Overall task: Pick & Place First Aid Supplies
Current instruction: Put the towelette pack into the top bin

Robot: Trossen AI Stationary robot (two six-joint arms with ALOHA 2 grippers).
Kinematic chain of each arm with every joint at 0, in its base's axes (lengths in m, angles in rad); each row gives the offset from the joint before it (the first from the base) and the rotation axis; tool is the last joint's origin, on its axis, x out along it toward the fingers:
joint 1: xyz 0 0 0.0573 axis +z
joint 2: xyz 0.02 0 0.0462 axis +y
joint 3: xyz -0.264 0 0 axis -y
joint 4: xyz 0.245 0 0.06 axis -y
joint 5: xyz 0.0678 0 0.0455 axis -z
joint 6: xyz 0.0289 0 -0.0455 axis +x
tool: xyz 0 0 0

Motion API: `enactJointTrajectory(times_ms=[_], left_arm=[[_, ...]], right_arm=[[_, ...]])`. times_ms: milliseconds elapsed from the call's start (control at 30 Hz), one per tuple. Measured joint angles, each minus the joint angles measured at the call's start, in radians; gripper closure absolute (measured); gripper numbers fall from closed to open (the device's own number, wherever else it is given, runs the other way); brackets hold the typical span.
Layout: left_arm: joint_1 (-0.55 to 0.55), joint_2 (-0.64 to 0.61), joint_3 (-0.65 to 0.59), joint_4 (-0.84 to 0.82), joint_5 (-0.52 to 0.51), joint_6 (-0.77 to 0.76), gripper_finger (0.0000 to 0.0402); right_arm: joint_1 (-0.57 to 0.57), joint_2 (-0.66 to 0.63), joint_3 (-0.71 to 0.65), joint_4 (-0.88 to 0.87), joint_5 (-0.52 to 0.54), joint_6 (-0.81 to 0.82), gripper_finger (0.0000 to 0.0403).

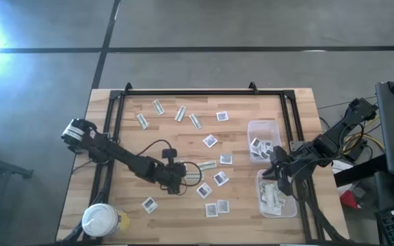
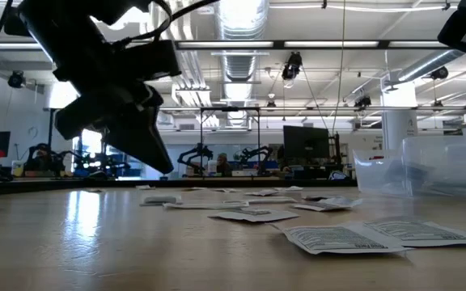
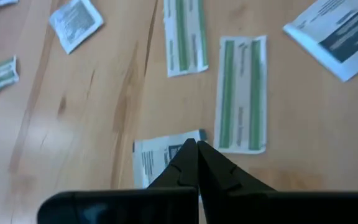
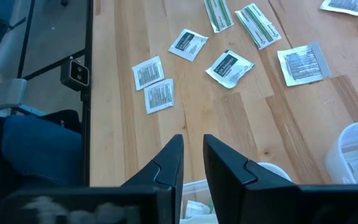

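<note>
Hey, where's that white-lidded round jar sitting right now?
In the high view the white-lidded jar stands at the table's bottom-left corner, on the left arm's side, with a square white packet its nearest neighbour.

The left gripper [image 3: 197,149] hides part of a square white packet [image 3: 157,160], so contact cannot be told. Beside that packet, one green-and-white strip [image 3: 184,37] is cut off by the frame edge.

White square packets [image 1: 210,141] w/ dark print and green-and-white strips [image 1: 195,121] lie flat, scattered across the wooden table's middle. More sit inside two clear tubs at right. One white packet [image 3: 160,163] lies beneath shut fingertips of left gripper [image 3: 196,147].
</note>
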Motion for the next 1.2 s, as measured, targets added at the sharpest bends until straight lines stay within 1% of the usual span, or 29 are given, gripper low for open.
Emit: enactJointTrajectory(times_ms=[200,333,500,600,733,1000,1100,1200], left_arm=[[0.000,-0.001,0.025,-0.007,-0.003,0.023,0.0401],[0.000,-0.001,0.030,-0.065,-0.001,0.028,0.0401],[-0.002,-0.002,0.031,-0.083,0.057,-0.010,0.0401],[-0.002,-0.002,0.031,-0.083,0.092,-0.026,0.0394],[-0.002,-0.002,0.031,-0.082,0.129,-0.034,0.0362],[-0.002,0.009,0.028,-0.074,0.108,-0.057,0.0273],[-0.002,0.037,0.025,-0.062,0.102,-0.059,0.0251],[-0.002,0.070,0.027,-0.054,0.074,-0.059,0.0240]], right_arm=[[0.000,0.000,0.000,0.017,0.000,0.000,0.0337],[0.000,0.000,0.000,0.017,0.000,0.000,0.0332],[0.000,0.000,0.000,0.016,0.000,0.000,0.0328],[-0.001,0.000,0.000,0.016,0.001,-0.001,0.0329],[-0.001,0.001,0.000,0.016,0.001,-0.008,0.0336],[-0.001,0.001,0.000,0.016,0.002,-0.015,0.0344],[-0.001,0.001,-0.001,0.016,0.002,-0.019,0.0341],[-0.001,0.001,-0.001,0.016,0.002,-0.019,0.0338]])
